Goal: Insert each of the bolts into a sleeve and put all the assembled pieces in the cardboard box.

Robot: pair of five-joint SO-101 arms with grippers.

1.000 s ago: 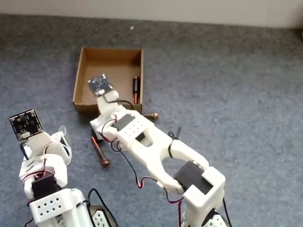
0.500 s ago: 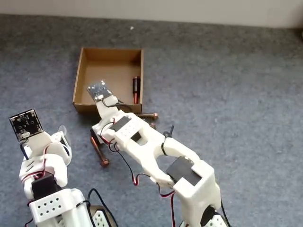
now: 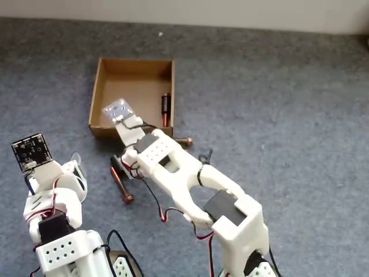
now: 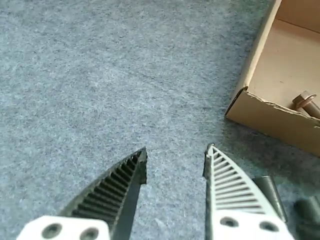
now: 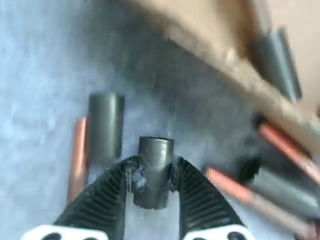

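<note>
While the right gripper's [image 5: 152,167] jaws pinch the probably light, stiff, slippery dark grey tubular sleeve [image 5: 156,150] sensibly across its middle just outside the brown cardboard box [image 3: 94,107], the left gripper's [image 4: 175,155] jaws gape empty.

- The table [image 3: 288,115] lies open across its right half and along its far edge.
- The cardboard box [image 3: 172,81] walls bar low passes at far left.
- A bolt [image 3: 120,183] and a sleeve [image 5: 105,127] crowd the strip beside the box's near wall, under the right arm [image 3: 184,179].
</note>
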